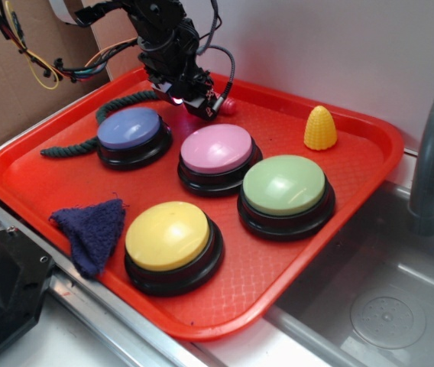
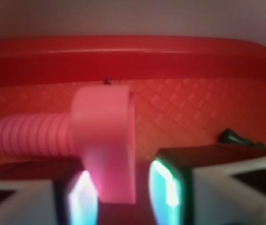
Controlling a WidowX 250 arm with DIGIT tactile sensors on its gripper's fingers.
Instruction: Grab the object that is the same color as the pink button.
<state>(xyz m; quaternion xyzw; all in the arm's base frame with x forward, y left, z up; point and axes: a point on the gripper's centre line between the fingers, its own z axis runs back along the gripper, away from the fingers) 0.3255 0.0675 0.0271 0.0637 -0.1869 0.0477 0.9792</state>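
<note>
- Blue cloth (image 1: 91,233): crumpled at the near left of the red tray (image 1: 41,183), beside the yellow button (image 1: 170,237).
- Yellow button: nearest of four domed buttons on black bases; whole and unobstructed.
- Green button (image 1: 284,187): right of centre, just behind and right of the yellow one.
- Pink button (image 1: 217,150): centre of the tray, near the green button.
- Lavender-blue button (image 1: 129,130): left of the pink button; it covers part of a dark green rope (image 1: 76,145), which curls behind it.
- Yellow corn toy (image 1: 320,128): upright near the far right rim, well apart from the arm.
- Gripper (image 1: 202,103): at the far edge behind the pink button, jaws parted around the bolt's head; contact cannot be told.
- Pink bolt (image 2: 102,136): lies on the tray by the far rim, shaft pointing left in the wrist view; blurred, its lower head sunk between the fingertips (image 2: 168,185). In the exterior view only a pink sliver shows past the gripper.
</note>
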